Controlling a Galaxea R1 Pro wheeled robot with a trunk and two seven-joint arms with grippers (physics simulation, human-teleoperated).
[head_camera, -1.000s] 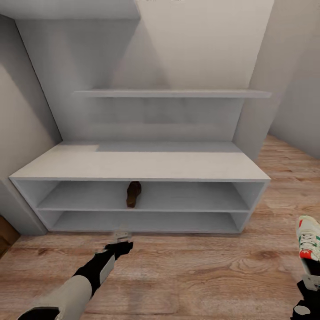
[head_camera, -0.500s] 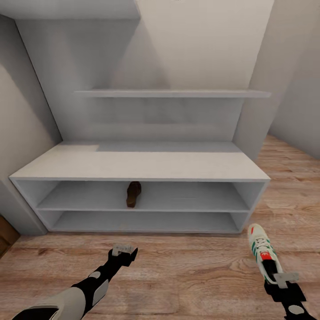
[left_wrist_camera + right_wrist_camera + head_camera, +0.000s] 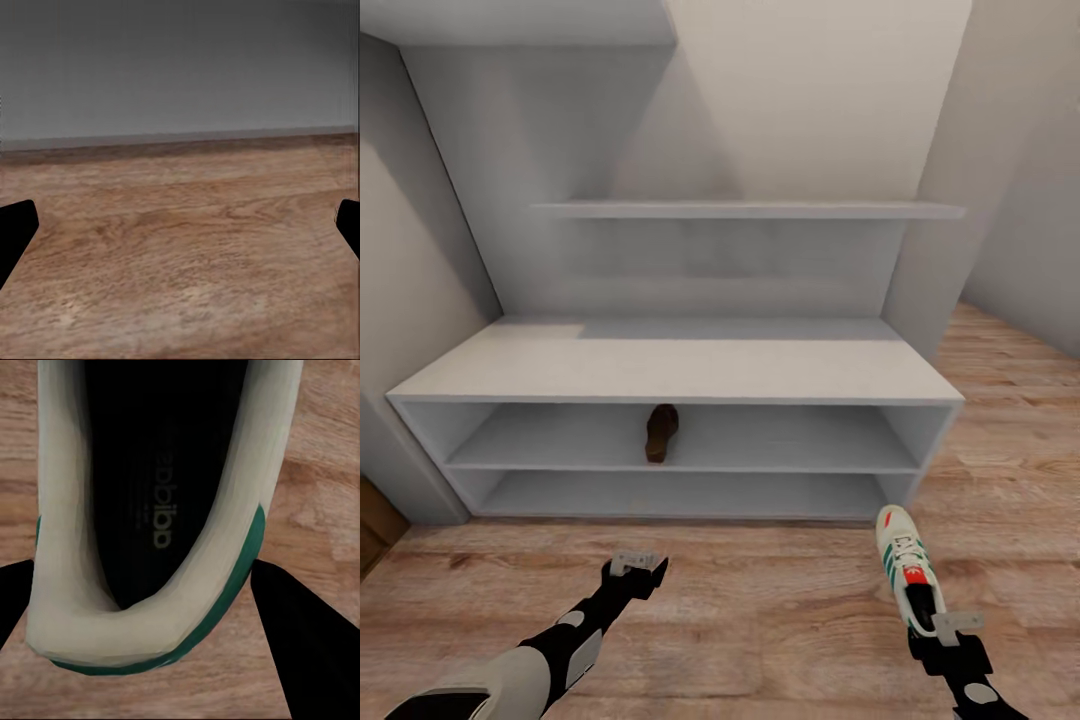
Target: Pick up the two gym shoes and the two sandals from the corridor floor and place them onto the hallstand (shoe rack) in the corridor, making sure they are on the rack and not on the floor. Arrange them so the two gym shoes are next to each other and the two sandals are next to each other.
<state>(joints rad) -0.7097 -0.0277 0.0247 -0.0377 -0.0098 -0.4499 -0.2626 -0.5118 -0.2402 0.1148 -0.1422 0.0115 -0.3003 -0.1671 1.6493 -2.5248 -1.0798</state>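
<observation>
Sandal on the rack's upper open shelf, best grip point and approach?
Grip the sandal at its near end, jaws pinching across its narrow width, coming in level from the open front. It lies lengthwise, front to back, and the bench top of the rack covers it, so a top-down reach looks blocked. The left gripper, open and low before the rack, seems closest.

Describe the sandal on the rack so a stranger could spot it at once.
Find the low, wide pale grey hallstand against the wall. On its upper open shelf, near the middle, lies one flat dark brown leather-look sandal. It is the shelves' one dark item; the white gym shoe is elsewhere.
</observation>
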